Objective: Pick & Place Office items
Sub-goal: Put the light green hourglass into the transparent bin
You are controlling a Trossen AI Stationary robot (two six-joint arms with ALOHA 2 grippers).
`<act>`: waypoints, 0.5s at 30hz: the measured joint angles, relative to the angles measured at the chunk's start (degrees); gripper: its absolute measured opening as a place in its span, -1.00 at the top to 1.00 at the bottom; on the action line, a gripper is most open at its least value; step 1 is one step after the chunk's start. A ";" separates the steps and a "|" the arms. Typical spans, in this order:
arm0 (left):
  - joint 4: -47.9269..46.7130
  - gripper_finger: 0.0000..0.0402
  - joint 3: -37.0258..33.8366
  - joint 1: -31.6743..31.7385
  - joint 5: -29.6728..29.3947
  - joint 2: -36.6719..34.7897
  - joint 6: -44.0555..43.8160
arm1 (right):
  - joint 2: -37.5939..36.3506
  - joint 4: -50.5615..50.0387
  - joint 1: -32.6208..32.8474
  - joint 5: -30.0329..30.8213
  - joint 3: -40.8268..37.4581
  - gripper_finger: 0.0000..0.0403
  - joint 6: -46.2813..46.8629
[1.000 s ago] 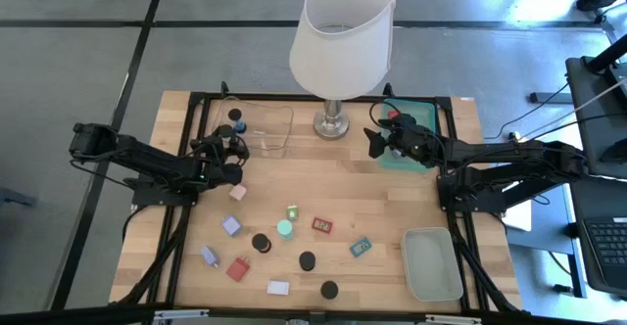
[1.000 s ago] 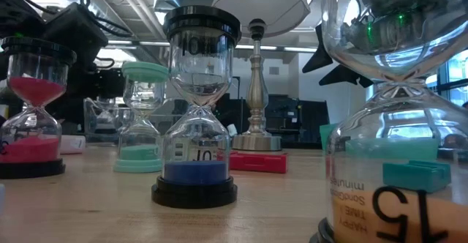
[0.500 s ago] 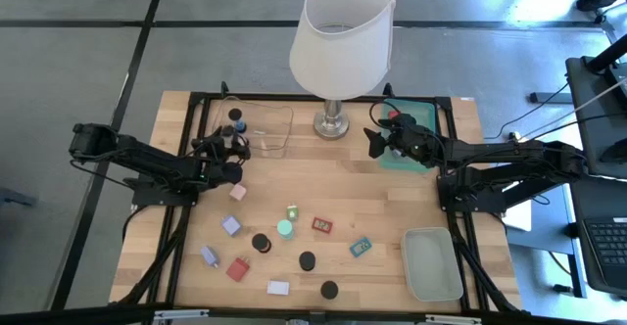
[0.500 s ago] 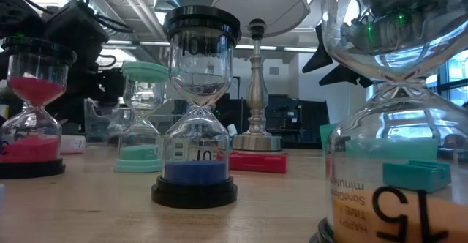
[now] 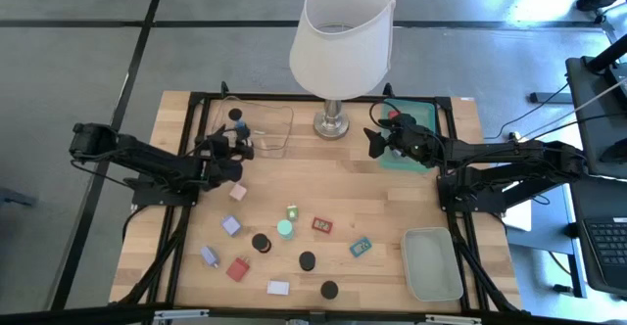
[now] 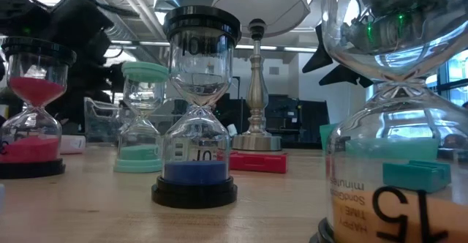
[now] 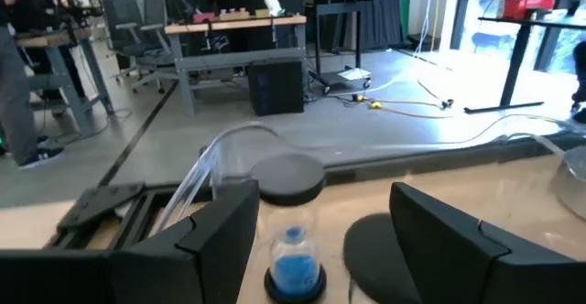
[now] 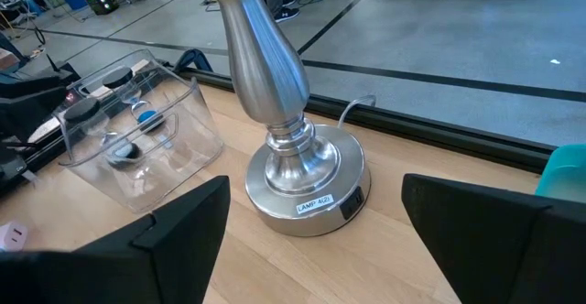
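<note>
**Inspector A:** Position of the arms?

**Inspector B:** The left gripper [image 5: 238,141] hangs at the clear tray [image 5: 277,132], at ten o'clock on the tabletop [image 5: 392,203]. Its fingers [image 7: 206,240] stand part open and, in its wrist view, hold nothing; a blue-sand timer [image 7: 294,249] with a black cap stands upright between them, seemingly inside the tray. The right gripper [image 5: 378,143] waits over the green tray [image 5: 423,162] at one o'clock, beside the lamp [image 5: 338,46], fingers spread wide and empty.

**Inspector A:** And the remaining office items?

**Inspector B:** Scattered across the lower middle of the tabletop, toward six o'clock: a black-capped timer [image 5: 307,260], a teal-capped timer [image 5: 284,228], a red block [image 5: 237,268], a white block [image 5: 278,288], a lavender block [image 5: 230,226]. All apart from each other, though the teal-capped timer stands close beside a black-capped one.

**Inspector A:** Handling assessment?

**Inspector B:** The low view shows the round pieces are small sand timers [image 6: 195,111]: clear bulbs, narrow waist, flat plastic end caps. I judge them light, rigid, smooth, breakable and prone to tip or roll. Grip across the caps, not the waist. The blocks look matte, flat-sided and stiff; take them across opposite faces.
</note>
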 joint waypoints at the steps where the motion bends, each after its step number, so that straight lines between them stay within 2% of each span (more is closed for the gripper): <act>1: 0.11 -0.22 0.63 0.00 -0.03 0.00 1.49 | 0.00 -0.01 -0.02 0.00 0.00 -0.62 -0.01; 7: 0.49 -0.22 6.10 -1.77 -0.07 -1.28 11.73 | -0.01 0.00 0.00 0.00 -0.01 -0.62 0.00; 9: 0.54 -0.22 8.42 -2.87 2.07 -1.78 14.82 | -0.01 0.00 -0.02 0.00 -0.02 -0.62 -0.02; 12: 0.56 -0.22 11.68 -4.53 11.83 -2.03 16.90 | -0.01 0.00 0.00 0.00 0.00 -0.62 -0.01; 15: 0.74 -0.22 13.79 -6.04 26.71 -1.98 17.14 | 0.00 0.00 0.00 0.00 -0.01 -0.62 0.00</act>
